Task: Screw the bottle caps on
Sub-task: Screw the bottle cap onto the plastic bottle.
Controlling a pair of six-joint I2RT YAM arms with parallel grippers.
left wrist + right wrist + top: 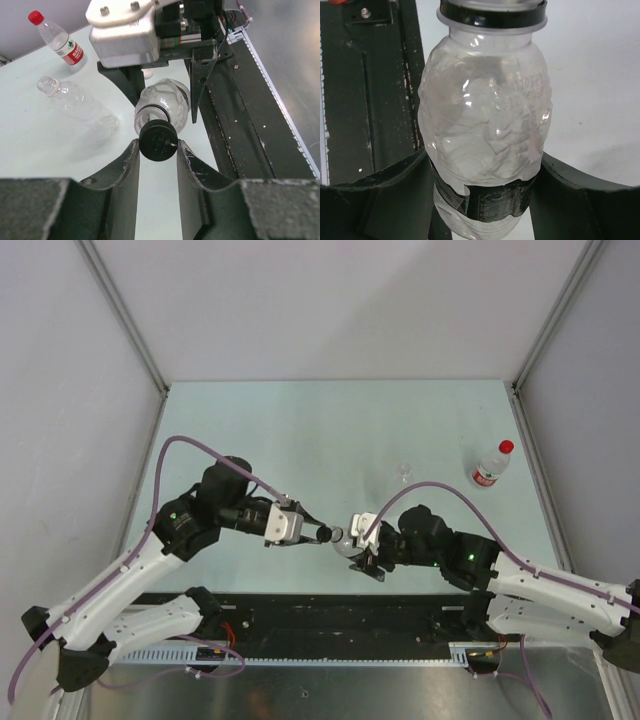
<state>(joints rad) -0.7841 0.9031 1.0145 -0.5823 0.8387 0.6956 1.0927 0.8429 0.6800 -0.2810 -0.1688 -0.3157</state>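
My left gripper [318, 533] [158, 146] is shut on the black cap [158, 140], which is just in front of the mouth of a crumpled clear bottle [345, 543] [164, 106]. My right gripper [363, 553] [485, 167] is shut on that bottle's body [485, 120], just above its dark label band, and holds it over the table's near edge. The black neck ring [492, 16] shows at the top of the right wrist view. A bottle with a red-and-white label [490, 466] [65, 44] wears the red cap [506, 447] [35, 17]. A third clear bottle [404, 472] [75, 100] has a whitish top [47, 85].
The black rail and cable tray [330, 615] [250, 115] run along the table's near edge, under both grippers. Grey walls with metal frame posts [125, 315] close in the pale green table [300, 430] on three sides.
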